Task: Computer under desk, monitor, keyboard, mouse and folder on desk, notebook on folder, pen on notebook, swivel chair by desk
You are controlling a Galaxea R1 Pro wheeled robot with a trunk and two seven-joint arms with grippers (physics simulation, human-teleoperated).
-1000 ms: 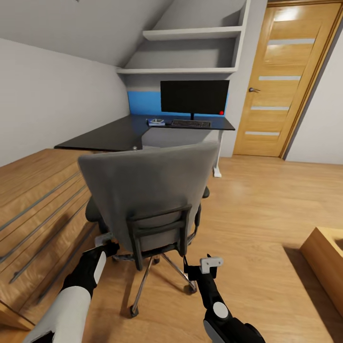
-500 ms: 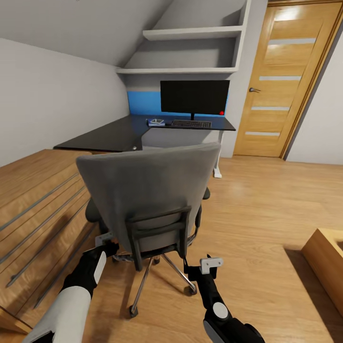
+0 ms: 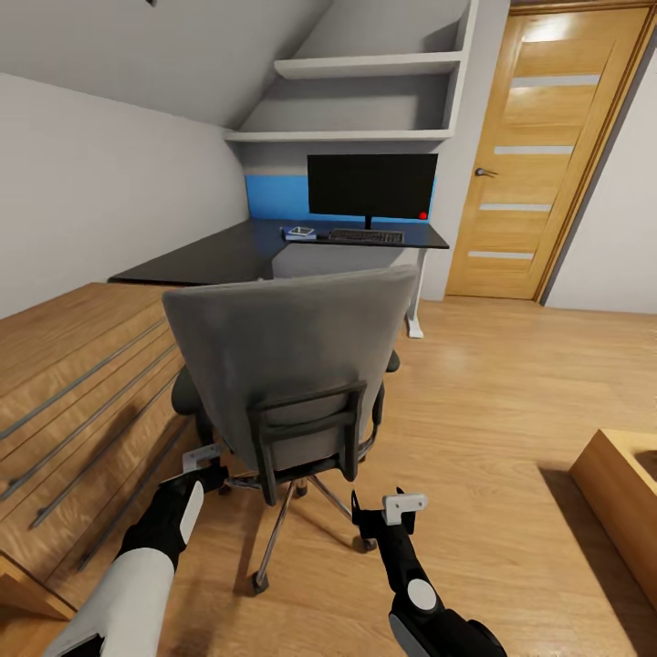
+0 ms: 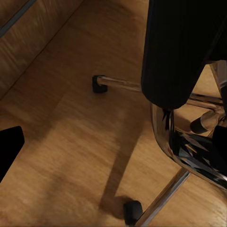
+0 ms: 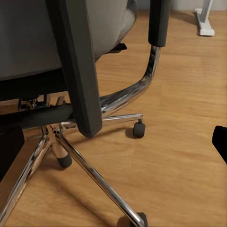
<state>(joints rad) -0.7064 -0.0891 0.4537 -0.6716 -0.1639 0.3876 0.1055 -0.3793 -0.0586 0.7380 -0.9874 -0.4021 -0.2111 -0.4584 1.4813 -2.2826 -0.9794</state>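
The grey swivel chair (image 3: 292, 360) stands in the middle of the room with its back turned to me, hiding its seat. Behind it is the black-topped desk (image 3: 219, 255) with the monitor (image 3: 372, 185) and, in front of that, the keyboard (image 3: 365, 236). Left of the keyboard lies a small flat blue-and-white item (image 3: 299, 234), too small to tell apart. My left gripper (image 3: 208, 465) is open low by the chair's left side. My right gripper (image 3: 388, 511) is open behind the chrome base (image 5: 94, 175). Several castors show on the floor.
A light wooden chest (image 3: 73, 383) with long bar handles runs along the left, close to the chair. A wooden box (image 3: 620, 493) sits at the right. The wooden door (image 3: 538, 155) is shut, beyond open floor (image 3: 493, 383). White shelves (image 3: 365, 66) hang above the desk.
The chair has stayed in place; I have backed away from it a little. The whole view has shifted a little; both arms hold the same place in it.
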